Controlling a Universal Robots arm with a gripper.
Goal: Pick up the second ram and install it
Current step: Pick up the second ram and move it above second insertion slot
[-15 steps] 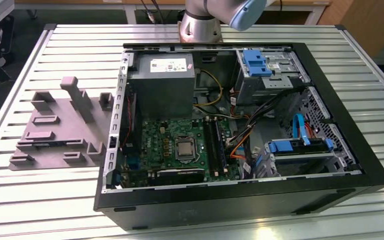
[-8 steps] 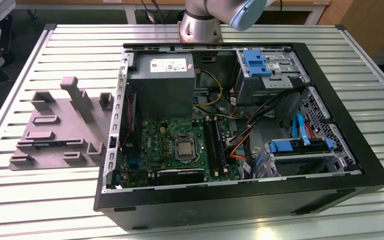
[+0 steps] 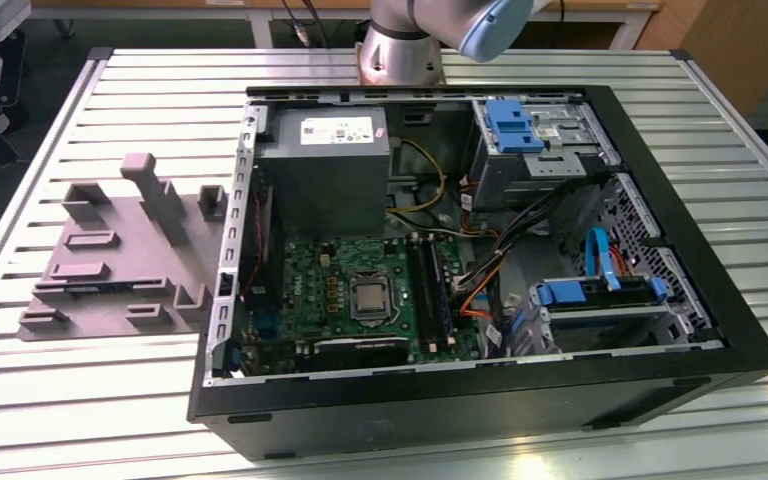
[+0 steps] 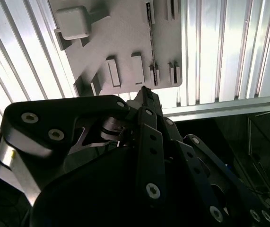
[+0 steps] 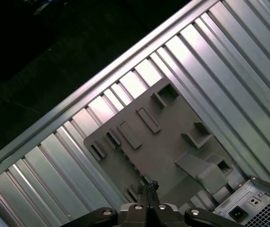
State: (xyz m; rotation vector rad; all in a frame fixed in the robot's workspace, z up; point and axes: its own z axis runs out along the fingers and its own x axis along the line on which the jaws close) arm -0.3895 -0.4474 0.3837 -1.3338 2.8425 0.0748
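Slatted aluminium table (image 3: 157,110) is carrying an open black metal tower computer case (image 3: 424,410), laid on its side. A green motherboard (image 3: 311,280) is lying exposed inside, with long black plastic socket rails (image 3: 427,285) running beside the processor seat.

A mauve-grey plastic fixture plate (image 3: 144,255) with raised blocks and one tall post is lying just beside the case, on the exterior view's left and near the table edge.

The black linked-finger gripper (image 5: 149,185) is being held above the fixture plate and apart from it, as shown in both wrist views. Its fingertips are being pressed together and nothing is seen between them, so it is judged to be clenched on air.

The second ram (image 4: 149,13), a long, thin, dark circuit-board stick, is judged to be standing on edge in a narrow slot of the fixture plate (seen edge-on in the second wrist view, so its chips are hardly being made out). It is resting well apart from the socket rails and is not being touched by the gripper.

Progress, as judged:
- The pick-up is not yet made, since the stick is sitting in its fixture slot.
- The install is not yet done.
- Whether another stick is already occupying one of the rails cannot be told
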